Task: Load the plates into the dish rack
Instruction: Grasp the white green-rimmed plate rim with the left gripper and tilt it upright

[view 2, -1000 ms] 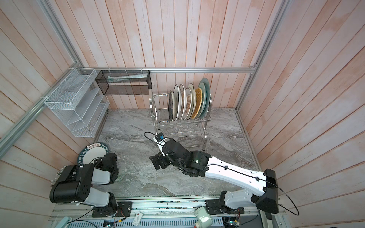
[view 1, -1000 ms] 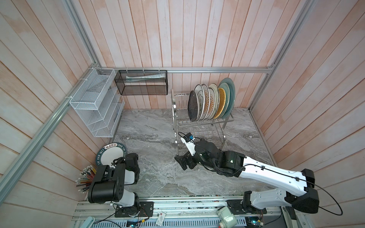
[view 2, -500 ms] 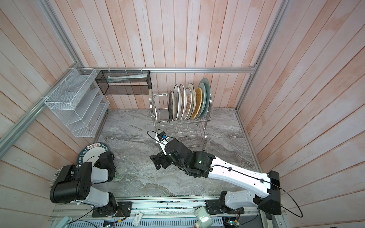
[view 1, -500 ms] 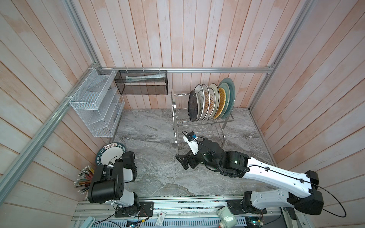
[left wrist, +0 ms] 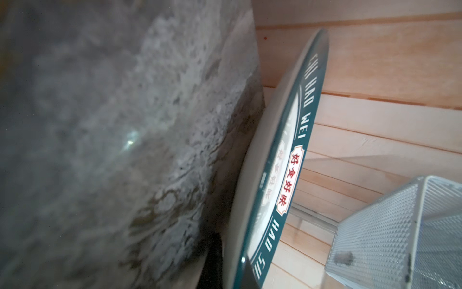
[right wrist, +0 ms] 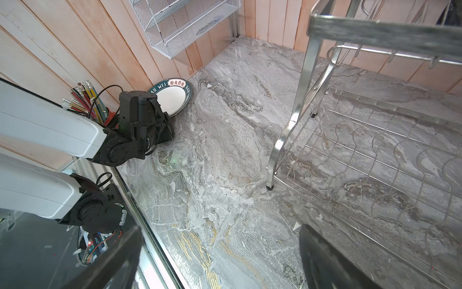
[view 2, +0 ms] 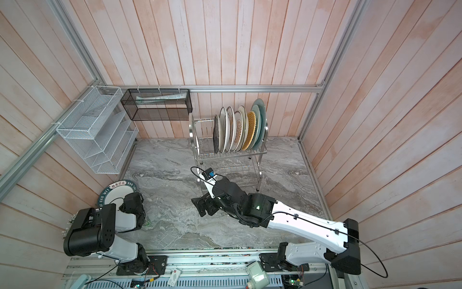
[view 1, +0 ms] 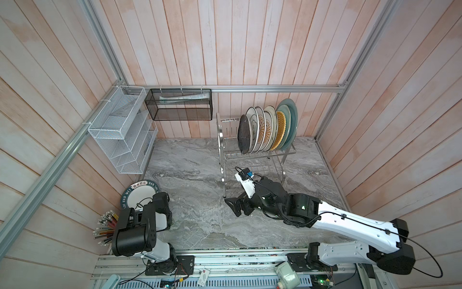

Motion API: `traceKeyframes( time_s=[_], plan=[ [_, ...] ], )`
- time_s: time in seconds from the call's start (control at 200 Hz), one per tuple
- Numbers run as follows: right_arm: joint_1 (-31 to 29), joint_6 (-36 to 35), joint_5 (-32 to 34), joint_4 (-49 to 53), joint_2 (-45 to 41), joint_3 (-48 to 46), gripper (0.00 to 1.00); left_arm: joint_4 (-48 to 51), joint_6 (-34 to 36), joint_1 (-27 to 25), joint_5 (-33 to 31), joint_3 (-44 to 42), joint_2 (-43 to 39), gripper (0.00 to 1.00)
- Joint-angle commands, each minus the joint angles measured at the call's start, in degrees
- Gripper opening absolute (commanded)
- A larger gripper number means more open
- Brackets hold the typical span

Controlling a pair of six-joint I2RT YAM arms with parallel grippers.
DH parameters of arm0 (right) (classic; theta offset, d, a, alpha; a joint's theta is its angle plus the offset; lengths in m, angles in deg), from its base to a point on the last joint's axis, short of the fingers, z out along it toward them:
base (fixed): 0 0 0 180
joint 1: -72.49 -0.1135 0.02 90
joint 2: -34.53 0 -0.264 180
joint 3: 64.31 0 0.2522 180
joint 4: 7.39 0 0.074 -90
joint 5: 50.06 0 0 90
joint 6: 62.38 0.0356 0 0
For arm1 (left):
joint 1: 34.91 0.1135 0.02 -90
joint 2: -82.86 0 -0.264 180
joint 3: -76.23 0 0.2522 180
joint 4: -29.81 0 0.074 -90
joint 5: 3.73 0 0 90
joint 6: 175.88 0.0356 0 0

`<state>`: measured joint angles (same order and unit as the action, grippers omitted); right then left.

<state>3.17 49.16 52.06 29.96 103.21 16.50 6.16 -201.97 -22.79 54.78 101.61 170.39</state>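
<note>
Lettered plate (view 1: 140, 194): leans tilted at the foot of the left wall, at the near left corner of the marble counter (view 1: 200, 225). Left gripper (right wrist: 165, 117): closed on this plate's near rim. The left wrist view shows the rim running between the jaws, with one dark finger (left wrist: 212, 262) under it. Right gripper (view 1: 237, 208): jaws spread wide, holding nothing, above the counter just in front of the dish rack (right wrist: 375, 35). Other plates (view 1: 261, 131): standing on edge in a row in the rack's upper tier, with the black plate (view 1: 243, 135) at the left end and the grey-blue plate (view 1: 293, 112) at the right. The rack stands at the back of the counter. A white mesh organiser (view 1: 120, 140) hangs on the left wall above the lettered plate. A pencil cup (view 1: 106, 225) is beside the left arm.
</note>
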Motion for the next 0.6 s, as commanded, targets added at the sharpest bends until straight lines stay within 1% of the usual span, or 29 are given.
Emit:
traceKeyframes(
  time_s=[0.0, 0.075, 0.135, 0.26, 0.425, 0.515, 0.595],
  plan=[
    [-0.4, 0.9, 0.5, -0.8, -1.0, -1.0, 0.98, 3.6, 4.5, 0.4, 4.7, -2.0, -0.2, 0.00],
    [-0.4, 0.6, 0.7, -0.9, -0.8, -1.0, 0.98, 4.5, 8.5, 0.2, 8.1, -1.1, -1.0, 0.00],
    [-0.4, 0.3, 0.9, -0.9, -0.7, -0.8, 0.98, 4.4, 9.6, -1.3, 8.5, -0.8, -0.9, 0.00],
    [-0.4, 0.1, 1.5, -1.0, -1.0, -1.0, 0.98, 1.8, 11.9, -4.9, 9.6, -0.9, 0.1, 0.00],
    [-0.3, 0.6, 1.8, -1.2, -2.5, -2.2, 0.98, -1.6, 18.0, -8.5, 15.0, -1.4, 0.7, 0.00],
    [0.2, 0.9, 1.9, -1.7, -3.9, -3.3, 0.98, -4.0, 19.6, -10.8, 17.0, -3.0, 0.2, 0.00],
    [0.9, 1.2, 1.2, -1.9, -4.9, -3.9, 0.98, -7.8, 22.4, -11.2, 20.5, -5.1, -0.5, 0.00]
  ],
)
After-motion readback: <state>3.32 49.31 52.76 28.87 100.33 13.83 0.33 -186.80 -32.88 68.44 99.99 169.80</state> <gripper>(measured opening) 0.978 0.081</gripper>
